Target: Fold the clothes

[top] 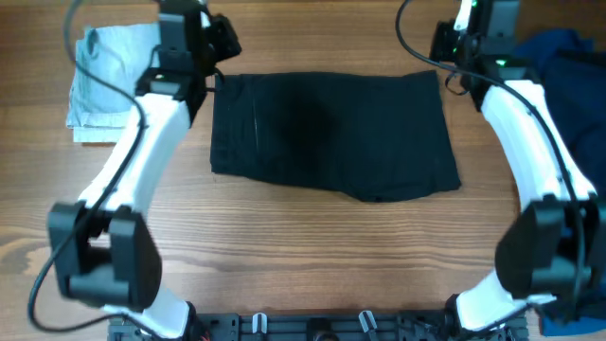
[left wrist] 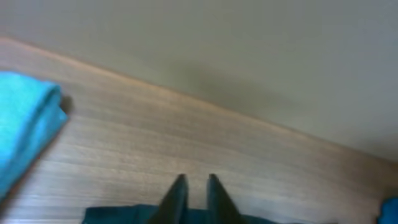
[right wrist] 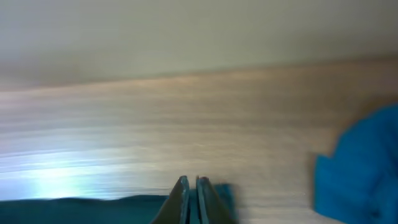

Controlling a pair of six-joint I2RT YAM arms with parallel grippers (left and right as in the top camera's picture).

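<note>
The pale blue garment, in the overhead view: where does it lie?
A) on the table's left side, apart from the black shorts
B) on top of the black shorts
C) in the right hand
A: the pale blue garment sits on the table left of the black shorts, not touching them.

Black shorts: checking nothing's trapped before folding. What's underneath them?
Bare wooden table shows around the black shorts, which lie flat on it. The fabric looks smooth, with no obvious lump, but anything beneath it is covered and cannot be seen.
</note>
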